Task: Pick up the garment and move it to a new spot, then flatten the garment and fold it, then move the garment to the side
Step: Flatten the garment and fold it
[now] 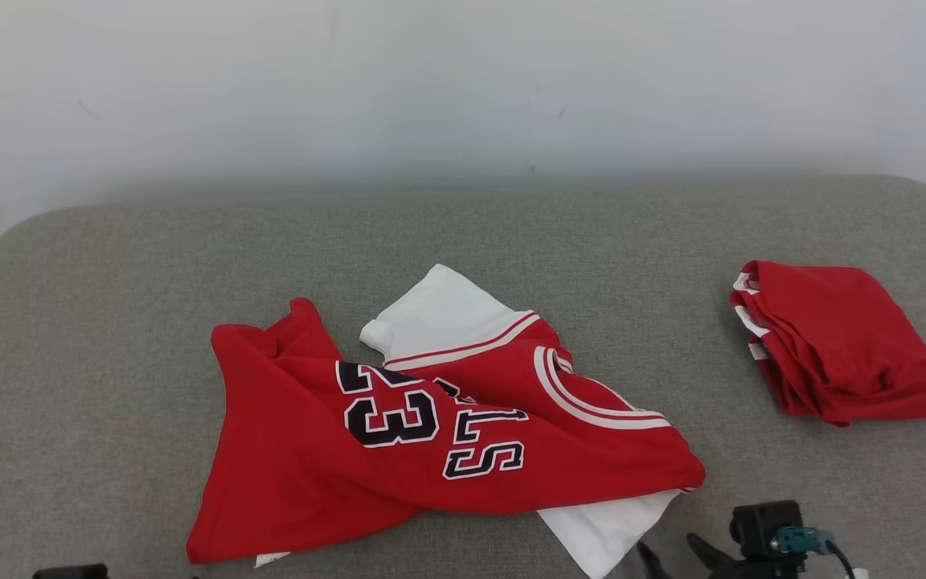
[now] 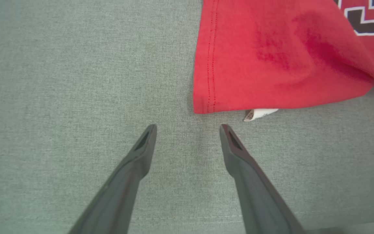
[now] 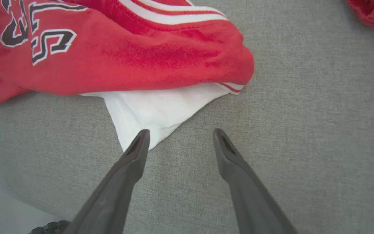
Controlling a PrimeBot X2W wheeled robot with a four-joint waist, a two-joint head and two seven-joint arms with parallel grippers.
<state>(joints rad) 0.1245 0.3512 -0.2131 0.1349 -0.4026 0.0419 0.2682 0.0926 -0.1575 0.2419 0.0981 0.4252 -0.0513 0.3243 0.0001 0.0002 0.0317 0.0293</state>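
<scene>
Jersey (image 1: 431, 426) lies crumpled at centre of pad (image 1: 109, 362). I judge flatten, fold and move-aside all pending. L gripper (image 2: 188, 126): wide open, empty, just short of hem (image 2: 203, 104) corner. R gripper (image 3: 181, 131): wide open, empty, one finger (image 3: 131, 159) over white sleeve (image 3: 154, 113) tip.

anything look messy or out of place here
Yes: the red jersey lies crumpled and twisted, one white sleeve caught under its near edge and a label poking out at the hem corner. The folded red garment sits apart to the right.
</scene>
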